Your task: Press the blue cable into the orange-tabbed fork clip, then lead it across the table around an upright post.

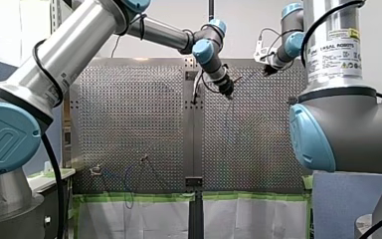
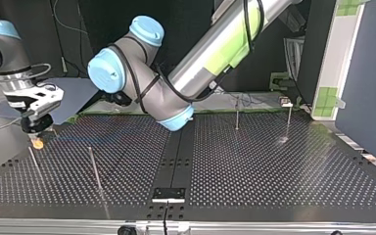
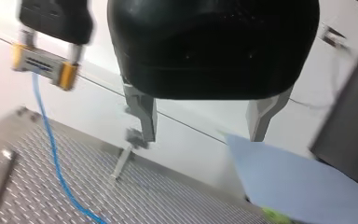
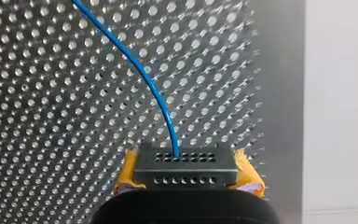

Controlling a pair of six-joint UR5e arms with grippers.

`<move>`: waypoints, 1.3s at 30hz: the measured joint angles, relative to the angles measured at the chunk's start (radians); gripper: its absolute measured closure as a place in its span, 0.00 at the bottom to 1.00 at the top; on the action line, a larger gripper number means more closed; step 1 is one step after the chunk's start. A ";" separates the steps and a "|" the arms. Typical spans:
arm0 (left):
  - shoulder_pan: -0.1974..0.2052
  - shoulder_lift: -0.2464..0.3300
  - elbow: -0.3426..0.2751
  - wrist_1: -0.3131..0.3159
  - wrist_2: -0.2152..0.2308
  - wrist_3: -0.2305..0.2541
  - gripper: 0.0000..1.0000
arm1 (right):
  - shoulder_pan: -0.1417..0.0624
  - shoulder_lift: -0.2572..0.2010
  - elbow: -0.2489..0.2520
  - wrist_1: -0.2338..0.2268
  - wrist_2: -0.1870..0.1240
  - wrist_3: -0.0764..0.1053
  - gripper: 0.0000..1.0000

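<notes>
Blue cable [image 4: 144, 79] comes out of the middle of a small grey block [image 4: 186, 161] with two rows of holes. That block is pinched between the yellow pads [image 4: 127, 172] of my right claw [image 4: 189, 177], one pad pressed against each end. From the block the cable points straight ahead of the claw, its long axis along the claw's reach, then curves off to one side over the holed metal table [image 4: 51, 116]. In the left wrist view the same cable hangs steeply down from the held block and meets the table below it, where it trails off along the surface. My left claw [image 3: 200, 133] is spread wide, its two metal fingers [image 3: 142, 109] well apart with nothing between them. A thin post [image 3: 121, 161] stands on the table just ahead of one fingertip, and it leans in this view. In the top view the small orange piece [image 2: 38, 144] at the tip of my right claw is its yellow pads, holding the block above the table. The only writing I can make out is on a white label [image 1: 335, 52] around my right arm's upright column, where the word "ROBOTS" shows in the front view. The smaller print and warning marks under it are too small to read.
</notes>
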 joint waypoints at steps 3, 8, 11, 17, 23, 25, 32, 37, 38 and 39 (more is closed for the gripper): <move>0.001 0.004 0.000 0.028 0.028 -0.028 0.06 | 0.008 -0.025 0.013 0.000 0.000 0.007 1.00; 0.002 0.007 0.000 0.072 0.043 -0.072 0.06 | 0.017 -0.051 0.020 0.000 0.000 0.015 1.00; 0.004 0.015 0.000 0.099 0.023 -0.099 0.06 | 0.022 -0.053 0.021 0.000 0.000 0.017 1.00; 0.010 0.057 0.000 0.151 -0.025 -0.150 0.04 | 0.030 -0.048 0.025 0.002 0.000 0.018 1.00; 0.010 0.079 0.000 0.199 -0.074 -0.199 0.04 | 0.046 -0.043 0.038 0.007 0.002 0.019 1.00; 0.008 0.080 0.000 0.220 -0.094 -0.220 0.04 | 0.051 -0.043 0.040 0.009 0.003 0.019 1.00; 0.010 0.080 0.000 0.274 -0.101 -0.277 0.04 | 0.066 -0.046 0.048 0.012 0.003 0.019 1.00; 0.013 0.074 0.000 0.262 -0.094 -0.319 0.04 | 0.071 -0.048 0.049 0.013 0.004 0.017 1.00; 0.014 0.070 0.000 0.255 -0.088 -0.327 0.04 | 0.072 -0.048 0.049 0.013 0.004 0.017 1.00; 0.015 0.065 0.000 0.248 -0.082 -0.335 0.04 | 0.073 -0.049 0.049 0.014 0.004 0.016 1.00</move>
